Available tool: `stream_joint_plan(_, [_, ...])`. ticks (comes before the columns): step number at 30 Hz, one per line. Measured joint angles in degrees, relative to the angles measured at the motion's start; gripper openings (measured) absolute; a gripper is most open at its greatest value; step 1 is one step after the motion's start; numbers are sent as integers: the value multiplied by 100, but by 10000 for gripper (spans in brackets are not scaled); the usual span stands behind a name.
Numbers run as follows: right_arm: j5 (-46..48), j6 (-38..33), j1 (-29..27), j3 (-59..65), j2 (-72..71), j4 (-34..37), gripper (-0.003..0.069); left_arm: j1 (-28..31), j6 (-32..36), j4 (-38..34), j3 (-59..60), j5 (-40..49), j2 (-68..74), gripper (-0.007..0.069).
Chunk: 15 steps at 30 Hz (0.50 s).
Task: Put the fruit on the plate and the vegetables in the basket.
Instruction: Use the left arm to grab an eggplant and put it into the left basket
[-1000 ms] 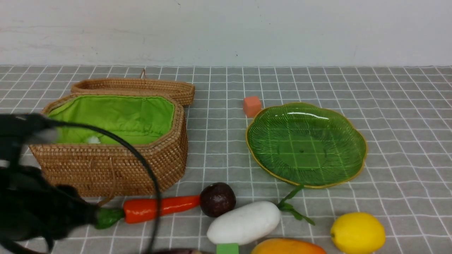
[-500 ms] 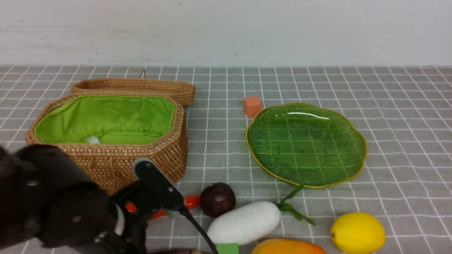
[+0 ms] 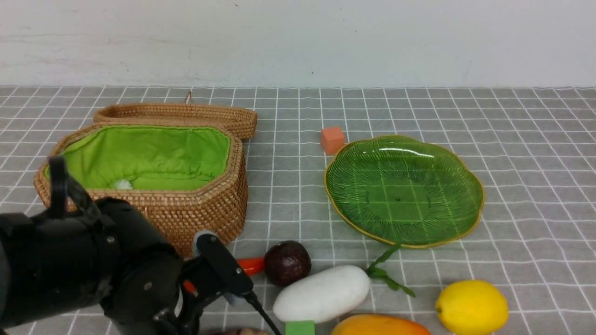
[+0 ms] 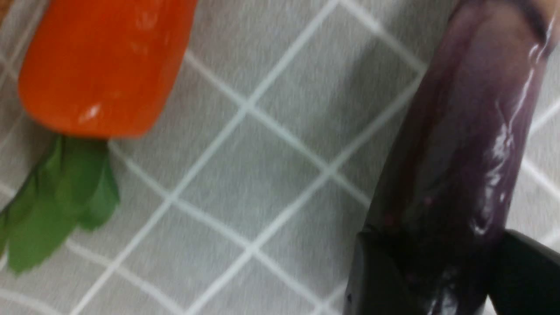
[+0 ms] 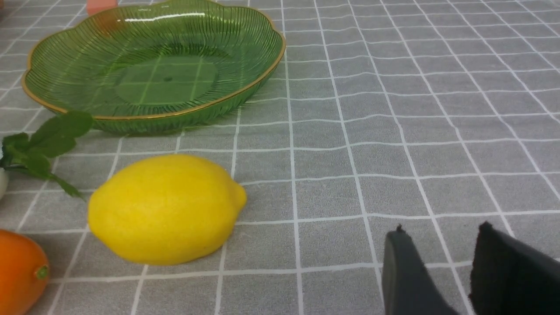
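A: Front view, quick. The plate is the landmark.
B: The plate [image 3: 405,190] sits on the tabletop [image 3: 535,139]. The basket [image 3: 205,204] is well to its left, open, with the lid [image 3: 186,114] lying behind it. An orange cube [image 3: 332,140] is just beside the plate's far-left rim.
A: Fruit?
B: All off the plate, on its near side. The maroon ball [image 3: 287,263] is near-left and the lemon [image 3: 471,307] near-right. The mango [image 3: 379,326] is straight in front, cut by the frame edge.
A: Veg?
B: Both outside the basket. The radish [image 3: 321,293] lies in front of the plate, with a leaf tip at the near rim. A green cube [image 3: 299,328] is against the radish. The carrot [image 3: 251,265] is farther left of the plate than the ball, tip at the ball. The rest is behind the left arm [image 3: 84,270].
A: Left pincer?
B: Out of the frame. A sliver of the glossy purple thing [image 3: 235,331] shows at the frame bottom.
A: Left wrist.
B: Blurry. The left pincer [image 4: 442,262] has its fingers [image 4: 372,275] tight on both sides of the purple thing [image 4: 472,131]. It looks clamped on it. The carrot's thick end [image 4: 105,65] and leaves [image 4: 57,205] lie beside it, apart.
A: Right wrist.
B: The right pincer [image 5: 442,232] shows a narrow gap with nothing in it. It is low over the tabletop, well apart from the plate [image 5: 153,74]. The lemon [image 5: 166,209] is near the plate's rim, not touching. The mango end [image 5: 19,271] is farther from the plate than the lemon. The radish leaves [image 5: 43,144] are just beside the rim.
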Motion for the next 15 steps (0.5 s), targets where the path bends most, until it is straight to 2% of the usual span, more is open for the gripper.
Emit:
stream_joint_plan(5, [0,0,0,0,0,0,241,45,505,-117,-478,1003,-615,317])
stream_joint_plan(9, [0,0,0,0,0,0,241,507,849,-190,-1067,1258,-1116,317])
stream_joint_plan(12, [0,0,0,0,0,0,241,1374,1227,-200,-1931,1215,-1278,317])
stream_joint_plan(15, [0,0,0,0,0,0,241,2074,1317,-171,-2346,595,-1193,317])
